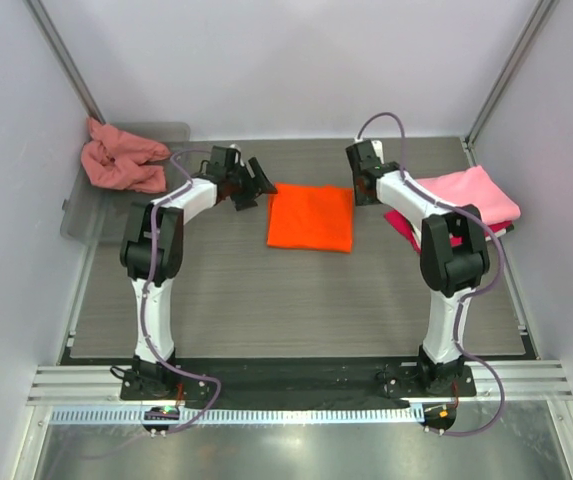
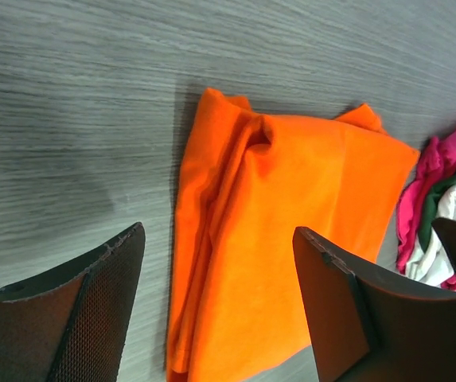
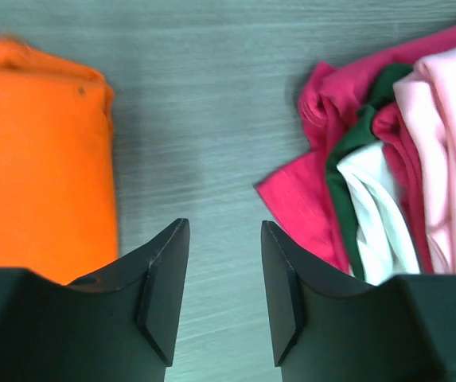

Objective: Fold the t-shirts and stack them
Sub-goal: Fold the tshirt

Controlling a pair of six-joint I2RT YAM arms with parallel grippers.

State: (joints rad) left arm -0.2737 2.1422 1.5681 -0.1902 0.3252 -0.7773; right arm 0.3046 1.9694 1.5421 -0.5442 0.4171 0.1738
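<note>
The folded orange t-shirt [image 1: 310,217] lies mid-desk [image 1: 296,300], with bare wood nearer the arms. The left claw [image 2: 218,231] gapes wide and empty over its left edge. The right claw [image 3: 224,231], narrower, holds nothing over the strip to its right. Beyond that strip the pink t-shirt [image 1: 471,190] hides most of the crimson t-shirt [image 3: 307,191]. Green cloth [image 3: 371,207] shows only in the wrist views. Far left, the salmon t-shirt [image 1: 121,160] is bunched in the tray [image 1: 171,135].

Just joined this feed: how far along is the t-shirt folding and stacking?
Done: the orange shirt lies folded mid-table. In hand: nothing; the left fingers and right fingers are open and empty near it. Left: the salmon shirt, crumpled in the tray, and the orange shirt, still to be stacked. The folded stack, pink on top, lies at the right.
</note>
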